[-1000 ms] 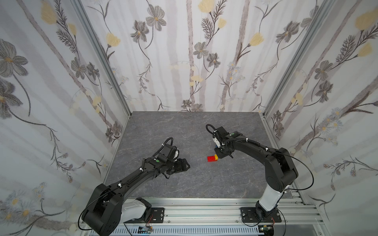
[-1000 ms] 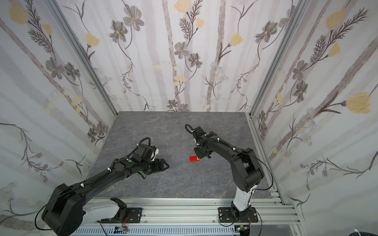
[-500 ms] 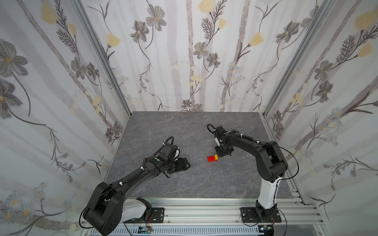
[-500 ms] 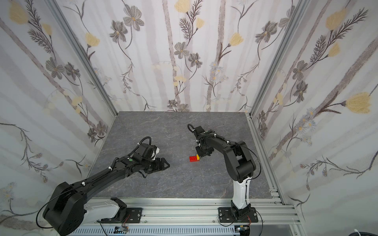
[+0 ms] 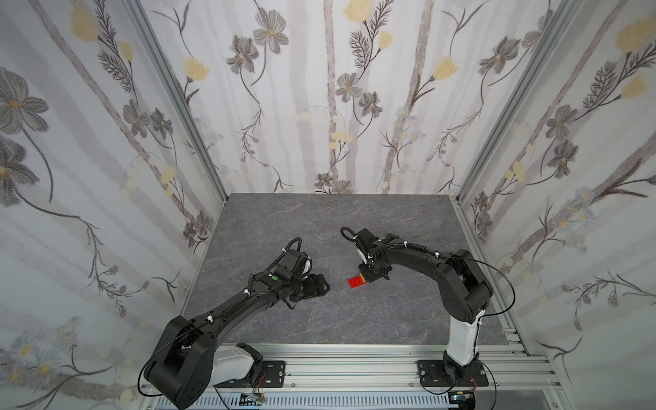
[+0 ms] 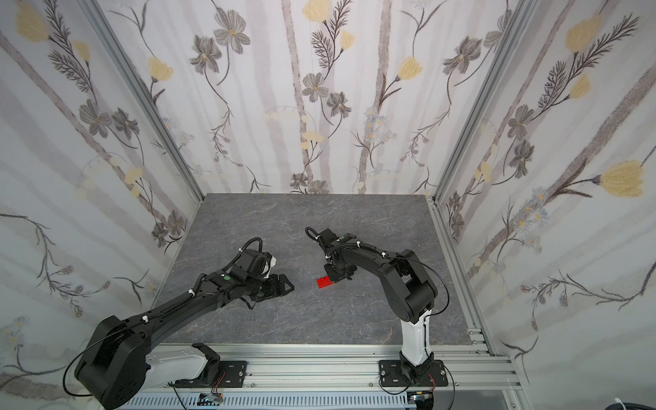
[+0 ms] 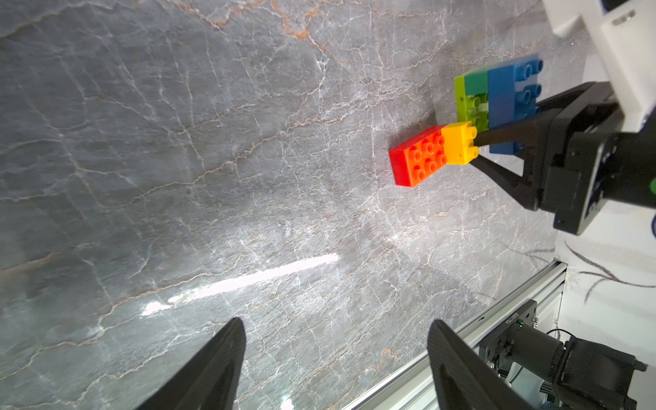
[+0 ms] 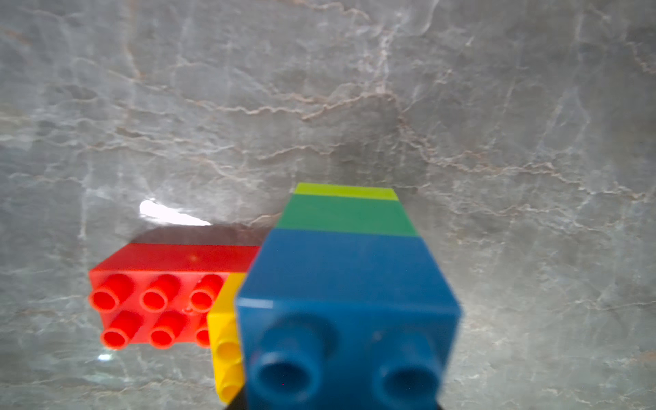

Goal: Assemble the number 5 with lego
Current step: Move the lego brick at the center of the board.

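In both top views the left hand (image 5: 321, 285) lies low over the grey table (image 5: 284, 220), well apart from the red brick (image 5: 356, 282). The right hand (image 6: 339, 274) hangs just beside that brick.

In the left wrist view the left fingers (image 7: 213, 369) stand wide apart with only bare table between them. The right hand (image 7: 500, 143) is clamped on the blue end of a stack (image 7: 500, 92) of blue, dark green and lime bricks. A yellow brick (image 7: 459, 143) sits on one end of the red brick (image 7: 419, 159), which lies studs up on the table.

In the right wrist view the stack (image 8: 348, 269) fills the foreground, just beside the yellow brick (image 8: 225, 340). I cannot tell whether they touch.
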`<action>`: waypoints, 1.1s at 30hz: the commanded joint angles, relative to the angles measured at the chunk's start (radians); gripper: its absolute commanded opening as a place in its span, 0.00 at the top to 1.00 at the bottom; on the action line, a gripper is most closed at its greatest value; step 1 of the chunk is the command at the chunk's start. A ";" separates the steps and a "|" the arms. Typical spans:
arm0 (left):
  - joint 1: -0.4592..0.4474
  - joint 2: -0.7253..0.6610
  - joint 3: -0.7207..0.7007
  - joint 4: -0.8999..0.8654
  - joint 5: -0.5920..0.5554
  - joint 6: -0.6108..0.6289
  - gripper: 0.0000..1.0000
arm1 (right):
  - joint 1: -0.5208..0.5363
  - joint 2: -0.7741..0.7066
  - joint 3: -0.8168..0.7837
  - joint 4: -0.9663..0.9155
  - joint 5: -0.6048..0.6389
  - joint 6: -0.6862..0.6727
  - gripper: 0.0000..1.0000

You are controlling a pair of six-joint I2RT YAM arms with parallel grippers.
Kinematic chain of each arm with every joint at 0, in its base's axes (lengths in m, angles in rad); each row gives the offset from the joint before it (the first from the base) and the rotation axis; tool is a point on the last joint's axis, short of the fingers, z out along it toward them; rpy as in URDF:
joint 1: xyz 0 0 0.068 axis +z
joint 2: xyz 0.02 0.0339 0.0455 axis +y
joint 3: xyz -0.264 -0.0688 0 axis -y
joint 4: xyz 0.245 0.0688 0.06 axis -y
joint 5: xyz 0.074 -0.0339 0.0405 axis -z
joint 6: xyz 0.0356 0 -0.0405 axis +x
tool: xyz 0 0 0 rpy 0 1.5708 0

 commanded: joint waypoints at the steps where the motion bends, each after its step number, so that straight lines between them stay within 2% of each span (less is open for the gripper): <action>1: 0.000 -0.008 -0.007 0.005 -0.009 0.003 0.18 | 0.027 -0.016 -0.005 -0.018 -0.011 0.070 0.72; 13: 0.001 -0.031 -0.027 0.000 -0.027 0.008 0.19 | 0.149 -0.002 0.006 -0.015 -0.063 0.171 0.72; 19: 0.002 -0.044 -0.042 -0.019 -0.040 0.012 0.22 | 0.177 -0.030 -0.009 -0.014 -0.054 0.176 0.72; 26: 0.002 -0.049 -0.036 -0.043 -0.046 0.025 0.25 | 0.173 -0.088 -0.013 -0.017 -0.075 0.084 0.72; 33: 0.023 -0.092 -0.041 -0.078 -0.035 0.041 0.25 | 0.170 -0.106 0.015 -0.037 -0.149 -0.097 0.72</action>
